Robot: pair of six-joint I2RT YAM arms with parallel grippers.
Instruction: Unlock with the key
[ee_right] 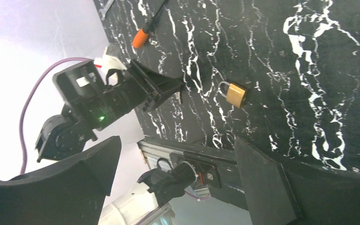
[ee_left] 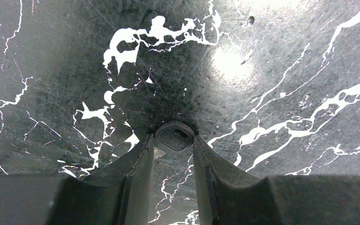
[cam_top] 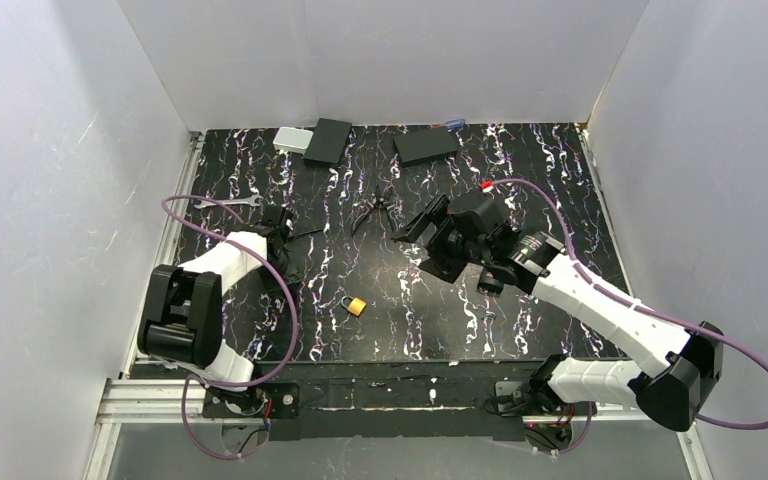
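Note:
The key [ee_left: 173, 139] lies on the black marbled table [cam_top: 520, 310], its dark embossed head caught between my left gripper's [ee_left: 173, 143] two fingertips, which press on both sides of it. The blade is hidden under the fingers. In the top view this left gripper [cam_top: 282, 228] points down at the table's left side. The brass padlock [cam_top: 356, 305] with its silver shackle lies flat near the front edge, also seen as the padlock [ee_right: 236, 94] in the right wrist view. My right gripper [cam_top: 422, 245] hovers mid-table, wide open and holding nothing.
Black pliers [cam_top: 375, 211] lie at mid-table. Two black boxes [cam_top: 328, 141] [cam_top: 426, 145] and a silver box [cam_top: 291, 139] sit along the back edge. A wrench [cam_top: 245, 203] lies at far left, an orange-handled screwdriver [ee_right: 141, 37] between it and the padlock. White walls enclose three sides.

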